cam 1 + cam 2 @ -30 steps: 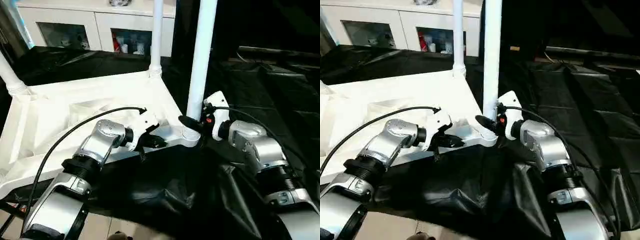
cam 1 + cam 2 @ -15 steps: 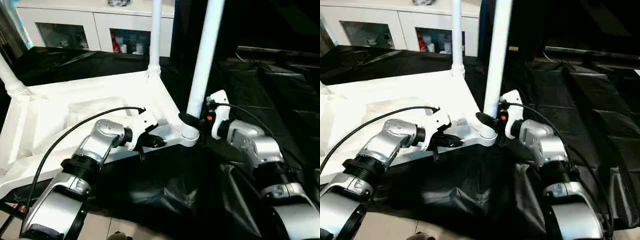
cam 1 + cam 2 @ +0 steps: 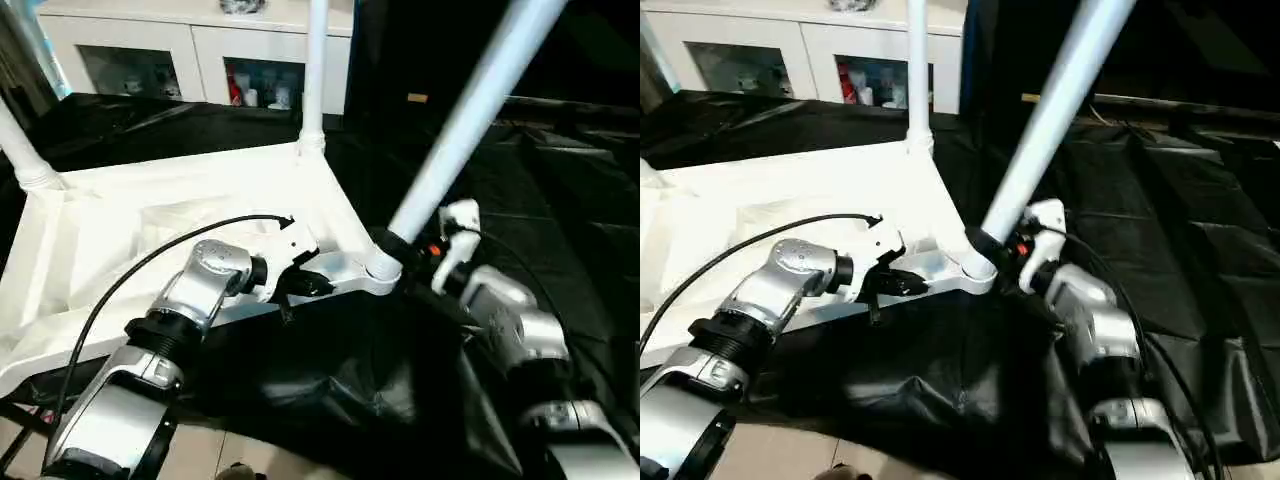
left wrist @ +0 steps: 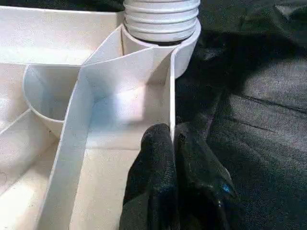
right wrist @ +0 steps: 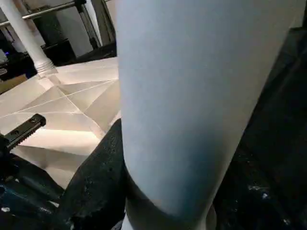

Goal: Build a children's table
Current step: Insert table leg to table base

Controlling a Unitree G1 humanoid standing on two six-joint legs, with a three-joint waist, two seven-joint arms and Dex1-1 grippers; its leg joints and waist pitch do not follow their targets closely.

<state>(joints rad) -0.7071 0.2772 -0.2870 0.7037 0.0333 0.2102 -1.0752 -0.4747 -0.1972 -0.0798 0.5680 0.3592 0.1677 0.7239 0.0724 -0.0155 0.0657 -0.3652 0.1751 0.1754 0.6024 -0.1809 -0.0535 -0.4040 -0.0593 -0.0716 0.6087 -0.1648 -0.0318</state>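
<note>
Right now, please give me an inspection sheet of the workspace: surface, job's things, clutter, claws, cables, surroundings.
Surface: black sheet covering the work area, wrinkled.
Job's things: white tabletop lying underside up; far leg upright in its socket; near leg in the near corner socket, leaning hard toward the right; another leg at the left corner.
Clutter: nothing seen.
Claws: left claw shut on the tabletop's edge rib near the socket; right claw around the near leg's base.
Cables: black cable looping over the left arm; another along the right arm.
Surroundings: white cabinet with glass doors behind.
</note>
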